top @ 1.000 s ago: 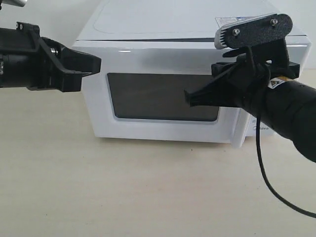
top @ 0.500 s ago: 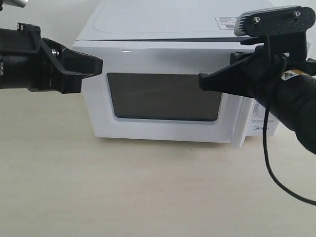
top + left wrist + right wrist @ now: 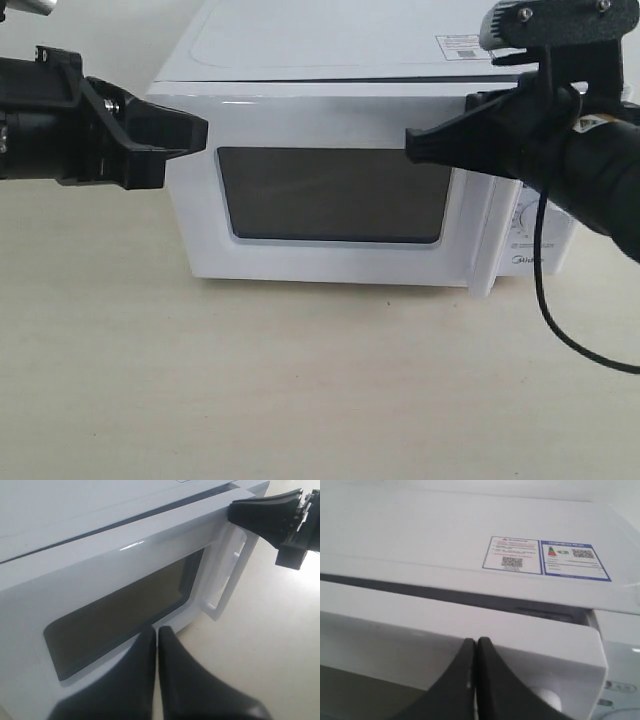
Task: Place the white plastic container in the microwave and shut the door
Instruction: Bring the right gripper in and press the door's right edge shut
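The white boxy countertop microwave [image 3: 330,45] has its white side-hinged door with the dark window [image 3: 300,120] nearly home, but the latch edge stands proud and a dark gap shows along the top in the right wrist view. The translucent white plastic container is out of sight; I judge it sits inside, though the dark glass hides that. The right gripper [image 3: 411,148] has its 2 jaws pressed together on nothing, tips at the door's upper front near the vertical white bar handle [image 3: 482,235]. The left gripper [image 3: 203,128] is likewise closed and empty at the hinge-side corner. Push squarely near the handle side until the gap is gone, bracing the body against sliding
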`<state>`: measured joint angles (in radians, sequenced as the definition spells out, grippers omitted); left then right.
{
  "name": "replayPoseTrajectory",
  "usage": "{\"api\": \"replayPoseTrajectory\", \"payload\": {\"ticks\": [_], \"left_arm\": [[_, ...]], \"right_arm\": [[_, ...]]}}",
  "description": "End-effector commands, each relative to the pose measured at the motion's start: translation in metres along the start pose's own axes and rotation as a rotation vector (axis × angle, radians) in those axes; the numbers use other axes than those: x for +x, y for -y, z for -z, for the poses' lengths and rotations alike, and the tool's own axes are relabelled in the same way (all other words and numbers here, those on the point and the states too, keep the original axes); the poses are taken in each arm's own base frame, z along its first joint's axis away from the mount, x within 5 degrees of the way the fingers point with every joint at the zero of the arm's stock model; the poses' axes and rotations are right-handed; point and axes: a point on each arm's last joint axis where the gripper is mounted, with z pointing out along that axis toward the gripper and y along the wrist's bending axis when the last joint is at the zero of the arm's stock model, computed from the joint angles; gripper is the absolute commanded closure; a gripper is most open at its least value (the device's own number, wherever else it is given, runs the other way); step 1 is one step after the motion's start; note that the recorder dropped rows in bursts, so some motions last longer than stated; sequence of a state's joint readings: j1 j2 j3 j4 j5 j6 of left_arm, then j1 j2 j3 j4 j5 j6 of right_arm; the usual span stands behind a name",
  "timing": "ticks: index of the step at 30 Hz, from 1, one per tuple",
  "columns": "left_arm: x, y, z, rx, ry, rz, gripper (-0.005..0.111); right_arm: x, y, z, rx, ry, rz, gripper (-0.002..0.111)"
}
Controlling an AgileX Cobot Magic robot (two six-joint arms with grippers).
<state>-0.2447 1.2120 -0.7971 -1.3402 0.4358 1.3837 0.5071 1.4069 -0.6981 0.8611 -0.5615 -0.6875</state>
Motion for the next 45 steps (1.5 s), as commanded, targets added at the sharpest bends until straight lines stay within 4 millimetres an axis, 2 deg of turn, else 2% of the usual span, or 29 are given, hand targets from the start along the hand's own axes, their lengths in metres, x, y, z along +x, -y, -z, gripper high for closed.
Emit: {"api": "replayPoseTrajectory", "payload": {"ticks": [1,4,13,16,22,31,35,37,45], "left_arm": [[-0.002,0.001,0.001,0.008,0.006,0.003,0.103],[-0.002,0.001,0.001,0.008,0.006,0.003,0.103],[-0.002,0.0,0.001,0.001,0.007,0.003,0.103],[-0.002,0.0,0.001,0.001,0.007,0.003,0.103],[-0.002,0.0,0.001,-0.003,0.008,0.003,0.103],[-0.002,-0.002,0.001,-0.025,0.012,0.003,0.103],[-0.002,-0.002,0.001,-0.022,0.012,0.003,0.103],[-0.002,-0.002,0.001,-0.022,0.012,0.003,0.103],[-0.002,-0.002,0.001,-0.022,0.012,0.003,0.103]], "right_arm": [[-0.003,0.002,-0.016,-0.019,-0.049,0.0,0.108],[0.002,0.001,-0.022,-0.013,-0.066,0.007,0.108],[0.001,-0.001,-0.019,-0.043,-0.085,0.035,0.108],[-0.005,-0.007,-0.006,-0.1,-0.093,0.021,0.108],[-0.025,-0.005,0.041,-0.107,0.043,-0.019,0.108],[0.005,0.022,0.092,-0.128,0.046,0.018,0.108],[0.011,0.028,0.106,-0.15,0.054,0.006,0.108],[0.007,0.03,0.11,-0.152,0.078,-0.007,0.108],[0.002,0.033,0.115,-0.14,0.117,-0.02,0.108]]}}
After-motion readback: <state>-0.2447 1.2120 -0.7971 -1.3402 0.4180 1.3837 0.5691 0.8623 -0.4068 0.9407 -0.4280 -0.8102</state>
